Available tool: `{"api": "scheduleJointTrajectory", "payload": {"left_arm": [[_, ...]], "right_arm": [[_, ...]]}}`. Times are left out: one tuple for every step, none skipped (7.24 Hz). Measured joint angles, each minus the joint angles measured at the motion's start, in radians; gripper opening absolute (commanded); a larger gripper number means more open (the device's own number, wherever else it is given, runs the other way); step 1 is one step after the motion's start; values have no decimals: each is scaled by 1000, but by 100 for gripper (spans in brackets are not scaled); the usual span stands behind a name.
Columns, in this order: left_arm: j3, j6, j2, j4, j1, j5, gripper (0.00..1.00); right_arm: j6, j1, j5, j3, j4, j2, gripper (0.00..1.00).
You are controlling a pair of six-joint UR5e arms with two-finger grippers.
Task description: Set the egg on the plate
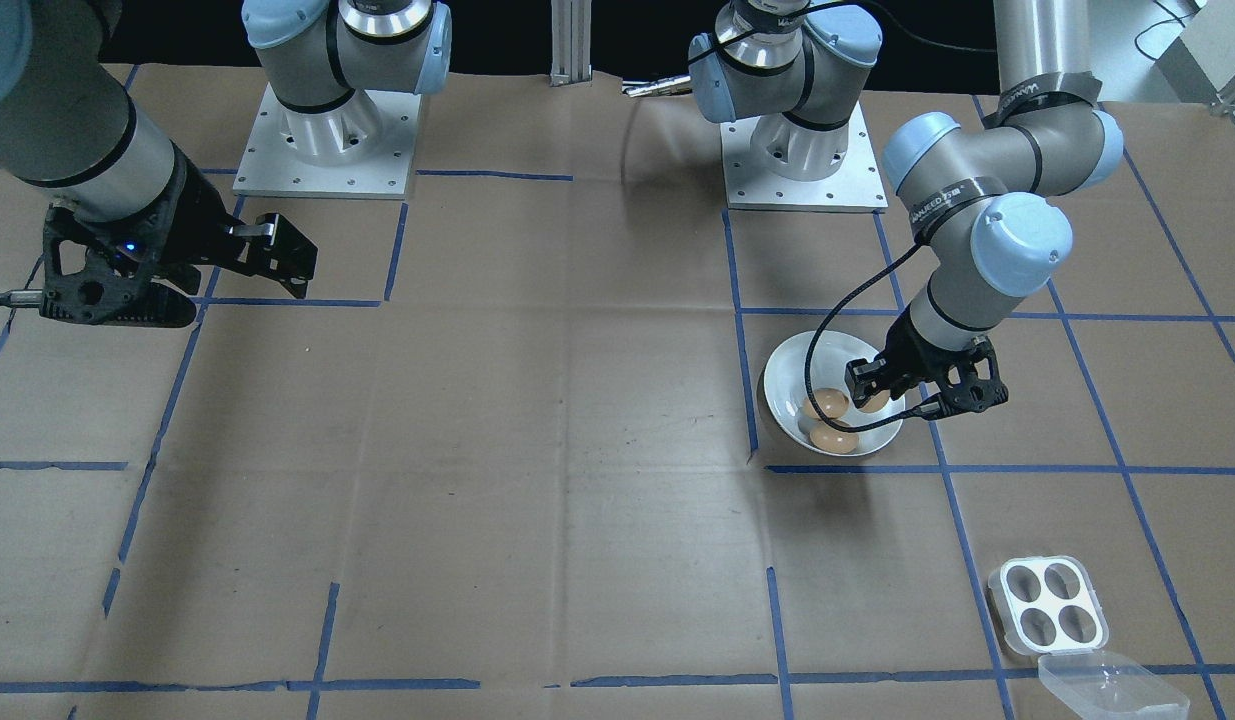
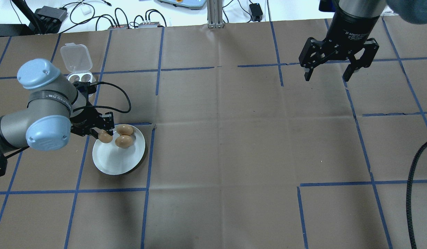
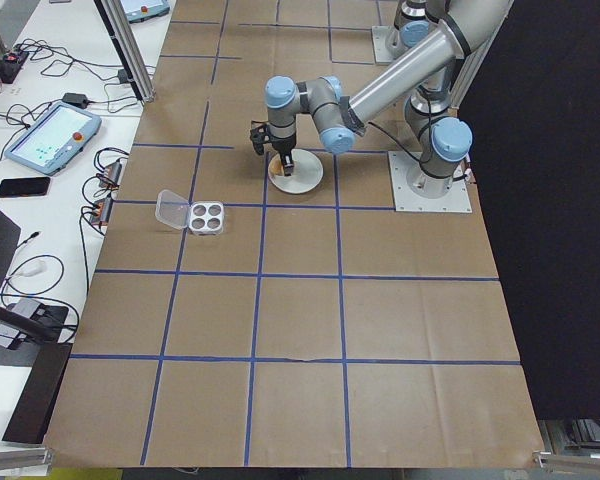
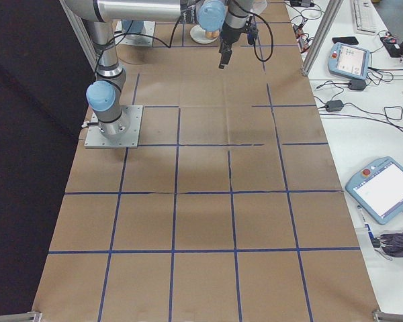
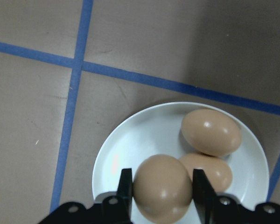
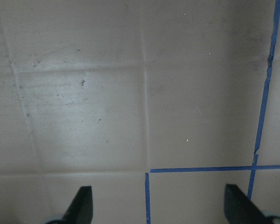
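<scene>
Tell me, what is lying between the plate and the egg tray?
Nothing lies there. In the front-facing view, the stretch from the plate to the egg tray shows only bare brown paper crossed by blue tape lines.

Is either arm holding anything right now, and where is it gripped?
The left tool holds an egg by its two sides, over the plate. The right tool is open and empty.

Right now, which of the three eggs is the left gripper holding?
The egg nearest the plate's rim, between the left gripper's fingers; the other two lie free, touching each other.
</scene>
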Motion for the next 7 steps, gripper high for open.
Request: {"api": "scheduleJointTrajectory", "payload": {"left_arm": [[-10,4,7,11,0,3,100],[-10,7,15,13,0,5,100],[-2,9,27,12,0,6,100],[18,11,44,-2,-1,6,100],[57,13,62,-47,-3,6,100],[130,24,76,-135,-10,4,100],[226,42,84,-242,-29,3,100]], "right_arm": [[0,0,1,0,0,0,100],[0,0,1,0,0,0,100],[0,0,0,0,0,0,100],[0,0,0,0,0,0,100],[0,0,0,0,0,0,100],[0,0,0,0,0,0,100],[0,0,0,0,0,0,100]]}}
